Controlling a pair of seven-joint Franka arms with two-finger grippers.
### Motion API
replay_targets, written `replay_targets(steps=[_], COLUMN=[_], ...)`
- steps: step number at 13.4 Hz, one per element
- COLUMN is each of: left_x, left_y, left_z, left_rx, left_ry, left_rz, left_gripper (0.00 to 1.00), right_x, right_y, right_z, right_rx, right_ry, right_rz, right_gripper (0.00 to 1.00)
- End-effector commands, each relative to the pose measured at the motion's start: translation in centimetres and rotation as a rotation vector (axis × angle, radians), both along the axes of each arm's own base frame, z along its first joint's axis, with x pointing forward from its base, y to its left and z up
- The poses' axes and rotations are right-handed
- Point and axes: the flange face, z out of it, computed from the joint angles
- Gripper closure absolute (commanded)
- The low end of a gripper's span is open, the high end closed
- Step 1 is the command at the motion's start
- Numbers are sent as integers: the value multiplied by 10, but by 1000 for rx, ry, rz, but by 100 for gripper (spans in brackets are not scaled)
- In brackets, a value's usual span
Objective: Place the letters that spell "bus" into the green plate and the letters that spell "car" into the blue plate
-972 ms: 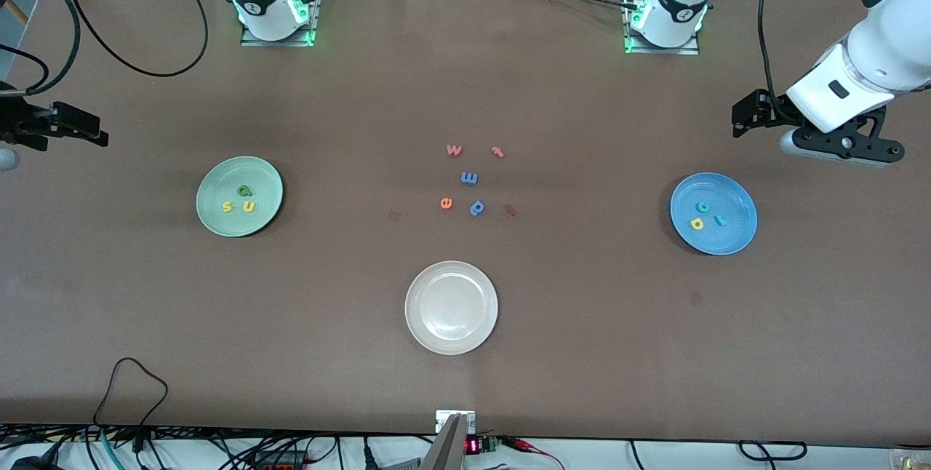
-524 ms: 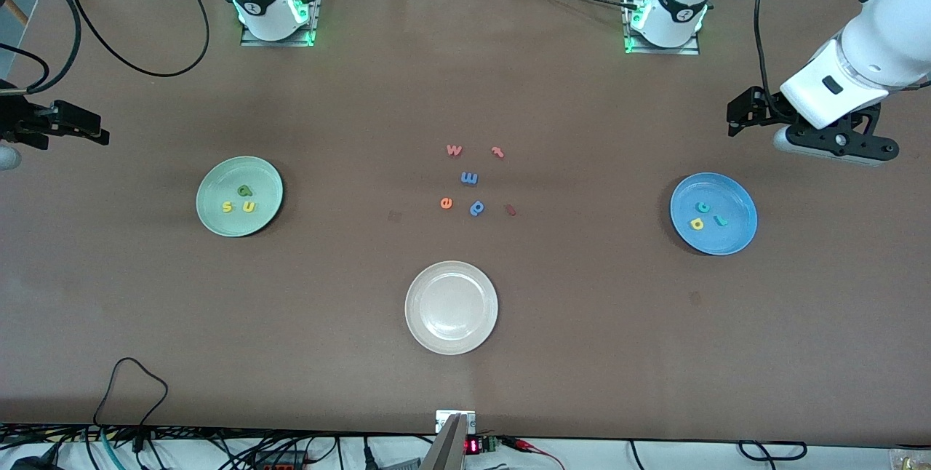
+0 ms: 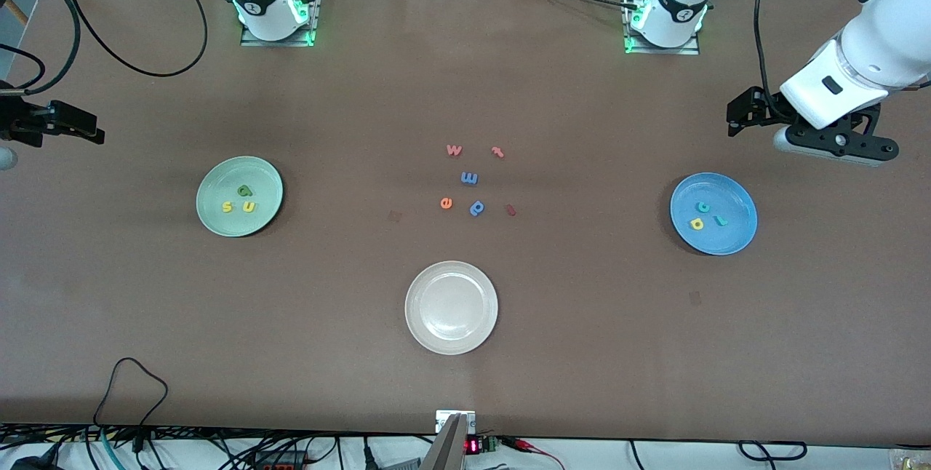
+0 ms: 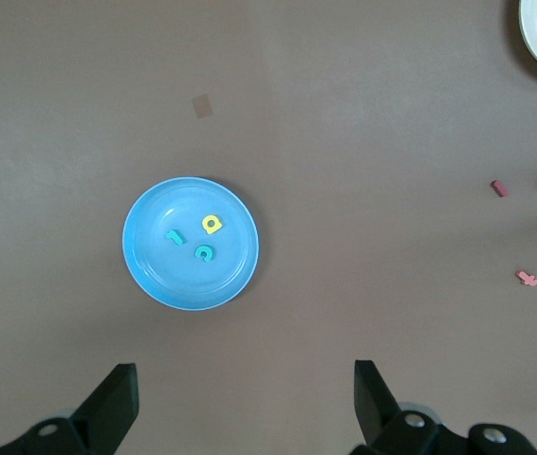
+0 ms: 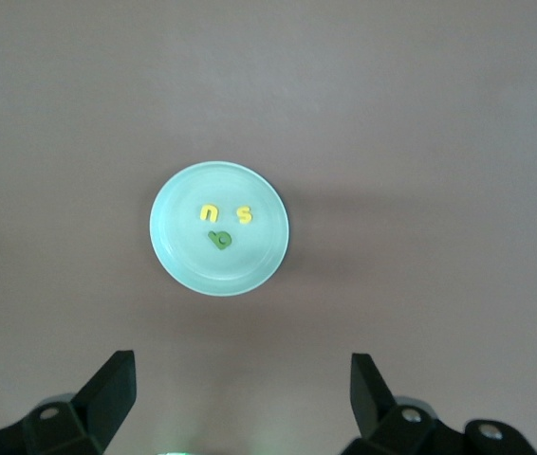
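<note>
The green plate (image 3: pixel 239 196) lies toward the right arm's end of the table. It holds a dark green round-bowled letter (image 3: pixel 244 191), a yellow s (image 3: pixel 228 206) and a yellow u (image 3: pixel 249 206). The blue plate (image 3: pixel 713 213) lies toward the left arm's end and holds a teal c (image 3: pixel 703 206), a teal r (image 3: pixel 719 220) and a yellow round-bowled letter (image 3: pixel 697 223). My left gripper (image 4: pixel 247 408) hangs open and empty high over bare table beside the blue plate (image 4: pixel 191 243). My right gripper (image 5: pixel 243 403) hangs open and empty high beside the green plate (image 5: pixel 219 227).
A cream-white plate (image 3: pixel 451 307) sits mid-table, nearer the front camera. Loose letters lie in the middle: pink w (image 3: pixel 454 150), pink t (image 3: pixel 497 152), blue m (image 3: pixel 469 178), orange e (image 3: pixel 446 202), a blue round-bowled letter (image 3: pixel 477 207) and a dark red piece (image 3: pixel 510 210). A cable loop (image 3: pixel 131 383) lies near the front edge.
The left arm has shifted very slightly, then stopped. The right arm has shifted very slightly toward the table's end. The letters and plates have not moved.
</note>
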Motion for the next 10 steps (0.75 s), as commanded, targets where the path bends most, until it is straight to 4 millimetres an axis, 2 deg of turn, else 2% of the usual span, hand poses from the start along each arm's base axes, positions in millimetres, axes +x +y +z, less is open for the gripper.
replay_targets(steps=[1, 5, 7, 10], left_x=[2, 3, 4, 15], left_y=[3, 3, -2, -3], left_z=[5, 5, 5, 8], left_rx=[20, 19, 18, 14], left_ry=[2, 1, -5, -14], left_rz=[4, 4, -4, -9], left_gripper=[0, 0, 0, 0], right_x=[1, 1, 1, 2], right_y=[3, 0, -1, 0], right_z=[7, 7, 8, 9], right_rx=[-21, -44, -42, -39], right_ry=[7, 13, 11, 9], right_rz=[-43, 52, 40, 27], right_gripper=[0, 0, 0, 0])
